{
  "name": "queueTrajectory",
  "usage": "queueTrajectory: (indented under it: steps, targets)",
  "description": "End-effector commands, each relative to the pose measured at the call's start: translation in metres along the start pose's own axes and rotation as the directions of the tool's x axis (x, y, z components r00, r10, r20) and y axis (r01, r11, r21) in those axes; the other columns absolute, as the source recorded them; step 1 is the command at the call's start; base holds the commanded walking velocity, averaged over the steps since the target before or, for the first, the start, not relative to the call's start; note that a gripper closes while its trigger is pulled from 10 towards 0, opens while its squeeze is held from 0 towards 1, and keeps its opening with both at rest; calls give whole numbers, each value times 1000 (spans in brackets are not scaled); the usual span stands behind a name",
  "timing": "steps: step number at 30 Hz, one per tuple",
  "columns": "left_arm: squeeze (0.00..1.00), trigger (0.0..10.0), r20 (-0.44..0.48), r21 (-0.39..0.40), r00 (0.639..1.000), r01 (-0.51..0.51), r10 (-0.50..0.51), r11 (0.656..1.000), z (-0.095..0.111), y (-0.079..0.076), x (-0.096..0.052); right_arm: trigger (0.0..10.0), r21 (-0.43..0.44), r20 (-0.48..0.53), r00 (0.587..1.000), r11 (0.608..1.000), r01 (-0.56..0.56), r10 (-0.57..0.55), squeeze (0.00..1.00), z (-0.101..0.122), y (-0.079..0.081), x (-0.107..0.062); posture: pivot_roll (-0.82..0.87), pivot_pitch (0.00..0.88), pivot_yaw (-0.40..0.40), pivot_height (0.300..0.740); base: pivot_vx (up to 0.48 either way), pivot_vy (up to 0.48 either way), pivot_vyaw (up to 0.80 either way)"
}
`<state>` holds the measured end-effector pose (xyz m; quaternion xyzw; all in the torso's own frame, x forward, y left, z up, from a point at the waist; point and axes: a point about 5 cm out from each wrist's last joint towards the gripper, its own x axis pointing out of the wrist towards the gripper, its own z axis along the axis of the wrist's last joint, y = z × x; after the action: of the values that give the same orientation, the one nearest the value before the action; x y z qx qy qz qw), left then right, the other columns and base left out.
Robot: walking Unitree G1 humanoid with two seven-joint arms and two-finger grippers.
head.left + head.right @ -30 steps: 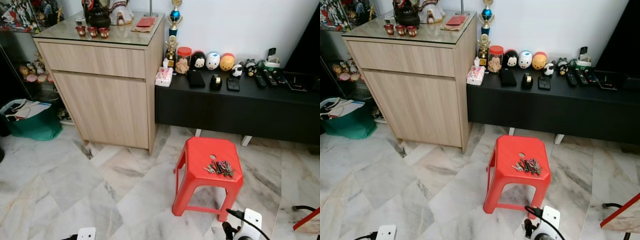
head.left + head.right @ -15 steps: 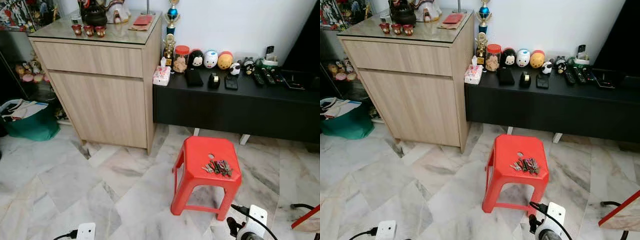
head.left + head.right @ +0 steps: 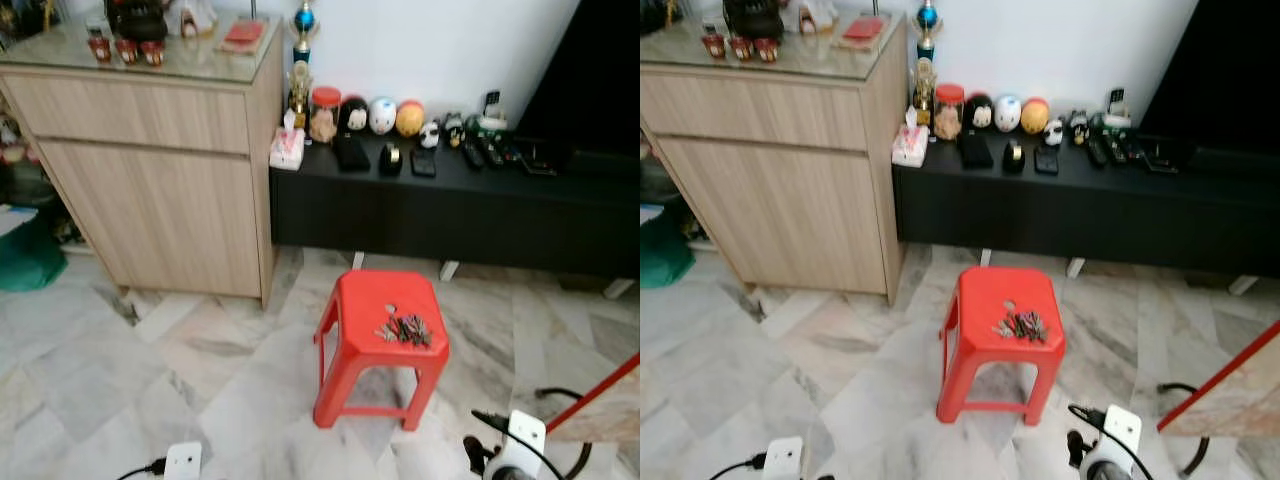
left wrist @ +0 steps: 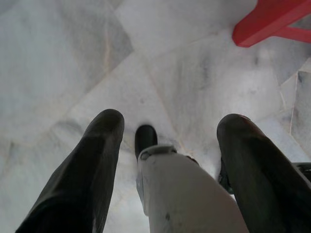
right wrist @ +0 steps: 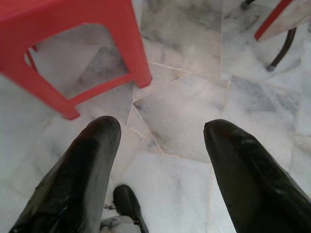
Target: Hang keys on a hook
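Keys [image 3: 404, 329], one tangled bunch, lie on the seat of one red plastic stool [image 3: 350, 305], toward its 5 o'clock edge, just beside a small hole in the seat. The stool stands on a pale marble floor [image 3: 120, 370] near the middle of the head camera's view. At 12 o'clock behind it runs one long black low cabinet [image 3: 450, 215] carrying a row of small things: round toy figures, a jar, several remote controls. At 10 o'clock stands one light wooden cupboard [image 3: 150, 170] with a glass top, three small red cups [image 3: 124, 50] and a dark teapot on it. One trophy [image 3: 301, 40] rises between cupboard and black cabinet. A red table edge [image 3: 590, 395] cuts in at 4 o'clock. Two grippers hang low over the floor, both empty with fingers spread apart: the left gripper [image 4: 167, 141] with a stool foot at its 1 o'clock, the right gripper [image 5: 163, 145] with the stool's legs at its 11 o'clock. The keys sit up on the seat, well apart from both.
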<state>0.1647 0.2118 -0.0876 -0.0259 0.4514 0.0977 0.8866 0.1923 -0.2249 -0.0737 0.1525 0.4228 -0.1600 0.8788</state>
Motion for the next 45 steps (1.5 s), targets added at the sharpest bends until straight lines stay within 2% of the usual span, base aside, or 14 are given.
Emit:
queueTrajectory:
  steps: [1,6,8,9,14,20,26,30,38,41,45]
  targets:
    - [0,10000,-39,-26,999,-10,9,1000,-11,-2,-2,10000,-16,-21,1000,1000,1,-1,0,-7,-2,-1,13,0,-142,740,251,0,0]
    - [0,10000,-56,-25,998,-17,15,1000,-18,-2,-4,10000,-16,-30,1000,1000,9,-10,0,-11,-9,-3,23,0,-148,740,257,0,0]
    - [0,10000,-58,-27,998,-19,17,999,-19,-2,-4,10000,-25,-33,999,1000,10,-11,0,-12,-10,-3,39,0,-163,740,266,0,0]
    - [0,10000,-58,-33,998,-28,26,999,-22,-1,-5,10000,-46,-45,999,999,6,-8,0,-15,-12,-4,68,0,-197,740,270,0,0]
    - [0,10000,-65,-58,996,-58,54,997,-30,2,-8,10000,-52,-53,999,999,8,-10,0,-18,-15,-5,71,0,-192,740,269,0,-398]
    - [0,10000,-95,9,995,-36,37,999,-37,9,-10,10000,6,-23,1000,1000,9,-9,0,-19,-14,-5,49,0,-122,740,275,0,-250]
    - [0,10000,-81,33,995,-49,51,998,-38,19,-12,10000,-20,-59,998,1000,-4,3,0,-28,-10,-6,78,0,-92,740,277,0,0]
    - [0,10000,-72,93,995,-56,63,994,-38,28,-13,10000,0,-76,997,1000,-6,6,0,-35,-5,-7,80,0,-66,740,189,0,0]
    - [0,10000,-57,94,996,-66,71,993,-37,33,-14,10000,19,-72,997,1000,-8,9,0,-38,-1,-7,114,0,-47,740,0,0,0]
    - [0,10000,-57,133,996,-62,70,989,-34,38,-14,10000,33,-72,997,999,-15,17,0,-40,4,-7,98,0,-8,740,0,0,0]
    - [0,10000,-56,137,996,-64,72,989,-33,42,-14,10000,44,-72,997,999,-19,22,0,-42,8,-7,86,0,10,740,0,0,0]
